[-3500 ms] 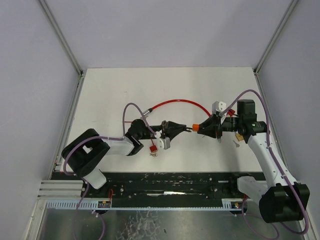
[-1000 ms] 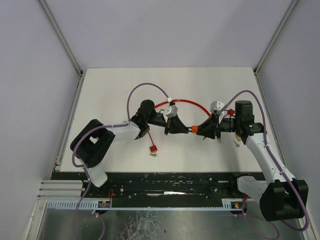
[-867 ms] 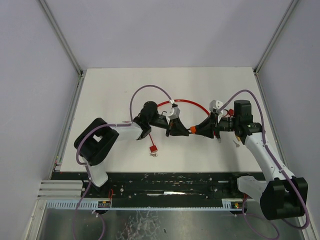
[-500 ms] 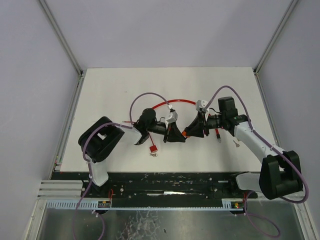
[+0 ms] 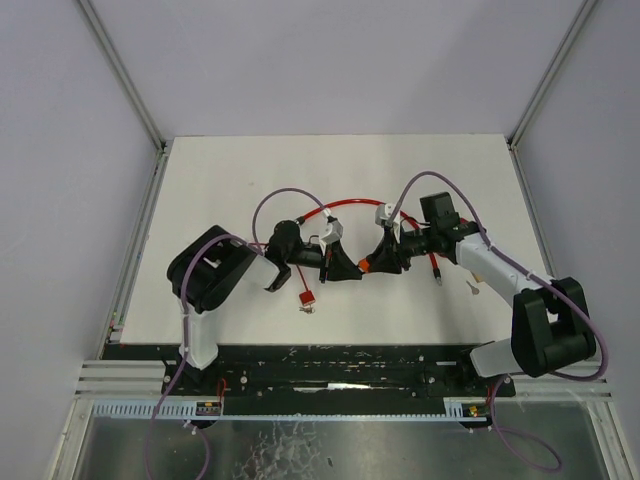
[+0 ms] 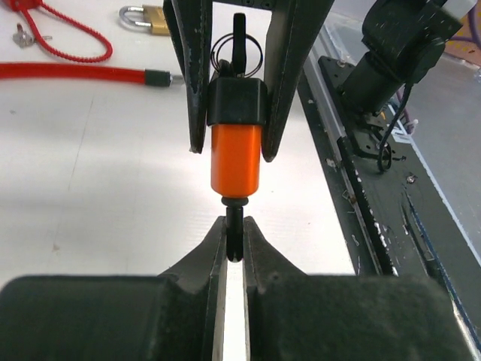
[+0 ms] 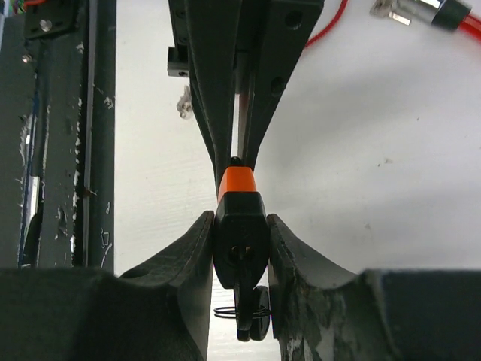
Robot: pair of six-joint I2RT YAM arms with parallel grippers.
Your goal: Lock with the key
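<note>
Red cable (image 5: 350, 202), padlock (image 5: 306, 297) on white table (image 5: 230, 180)

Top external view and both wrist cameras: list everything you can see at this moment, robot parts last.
lock body: one, orange and black, between the two grippers
black pin: one, black, at the lock body's orange end
key: one, black with a wire ring, at the lock body's black end
cable: one, red, arcing on the table behind the grippers
red padlock: one, red, on the table near the left arm
brass padlock: one, brass, beside the cable
table: one, white
left gripper: one, black, fingers shut on the black pin
right gripper: one, black, fingers shut on the lock body
</note>
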